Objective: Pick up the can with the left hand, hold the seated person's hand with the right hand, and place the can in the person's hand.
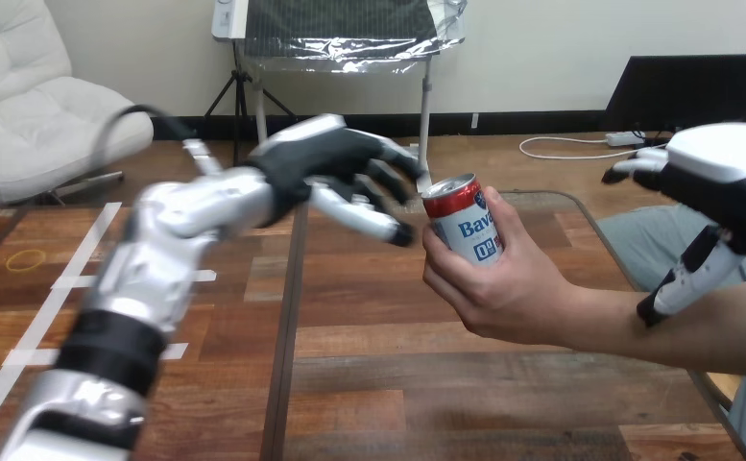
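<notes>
A red, white and blue can [463, 221] stands upright, raised above the table [369, 375], right of the view's middle. The person's hand [503, 288] is wrapped round it from the right and from below. Its fingers curl over the can's lower half and its thumb lies along the can's right side. The can's silver top and most of its label are clear of the grip.

The robot's left hand [340, 163] is just left of the can, at about the height of the can's top. It is released: its fingers [388, 226] are spread and fairly straight, pointing right toward the can, and nothing lies in them. The nearest fingertips are close beside the can, with a narrow gap. The silver left arm [177, 230] rises from the bottom left corner to that hand.

The person's forearm [637, 331] runs from the hand to the right edge, sloping slightly down. The robot's right hand [733, 182] is over this forearm at the right edge. Its fingers point left, away from the forearm, and look loose and uncurled. One black-and-white digit [681, 279] hangs down, its tip at the forearm's upper edge. I cannot tell whether it touches.
</notes>
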Controlling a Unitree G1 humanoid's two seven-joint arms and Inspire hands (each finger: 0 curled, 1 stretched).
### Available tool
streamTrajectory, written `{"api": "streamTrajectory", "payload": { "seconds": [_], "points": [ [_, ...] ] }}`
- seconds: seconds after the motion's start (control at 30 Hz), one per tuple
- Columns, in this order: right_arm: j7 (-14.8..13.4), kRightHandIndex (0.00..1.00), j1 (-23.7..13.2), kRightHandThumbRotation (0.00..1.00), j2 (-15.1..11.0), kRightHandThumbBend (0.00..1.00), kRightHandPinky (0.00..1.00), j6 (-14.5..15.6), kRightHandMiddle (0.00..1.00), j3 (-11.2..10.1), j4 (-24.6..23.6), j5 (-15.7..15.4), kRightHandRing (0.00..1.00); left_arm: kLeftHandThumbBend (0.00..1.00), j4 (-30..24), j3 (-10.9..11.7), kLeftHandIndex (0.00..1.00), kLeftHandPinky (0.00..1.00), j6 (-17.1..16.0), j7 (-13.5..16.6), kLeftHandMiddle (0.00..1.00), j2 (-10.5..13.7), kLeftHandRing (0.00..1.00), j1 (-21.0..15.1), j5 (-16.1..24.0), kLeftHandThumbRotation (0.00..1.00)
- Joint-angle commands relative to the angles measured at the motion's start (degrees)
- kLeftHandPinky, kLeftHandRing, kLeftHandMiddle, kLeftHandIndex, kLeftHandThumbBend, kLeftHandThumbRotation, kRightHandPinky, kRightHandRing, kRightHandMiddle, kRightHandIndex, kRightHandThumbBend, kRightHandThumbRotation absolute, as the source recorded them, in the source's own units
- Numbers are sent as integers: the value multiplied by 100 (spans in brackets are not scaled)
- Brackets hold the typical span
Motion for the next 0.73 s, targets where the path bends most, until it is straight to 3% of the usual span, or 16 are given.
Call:
{"api": "streamTrajectory", "payload": {
  "seconds": [0.0,0.13,0.53,0.7],
  "points": [
    [35,94,20,21,-167,81,93,74,99,-293,-290,158,100,70,-374,313,73,54,-138,170,69,284,63,175,-199,10],
    [3,93,89,20,-138,80,93,132,99,-369,-401,234,100,70,-533,475,74,55,-6,196,69,335,64,334,-369,10],
    [-74,92,381,16,-39,77,89,253,98,-660,-822,552,100,69,-913,805,75,58,-78,404,70,502,65,892,-659,10],
    [-301,90,593,15,190,73,87,333,96,-890,-1123,743,98,67,-1123,979,75,58,-257,585,70,435,65,1248,-839,9]
  ]
}}
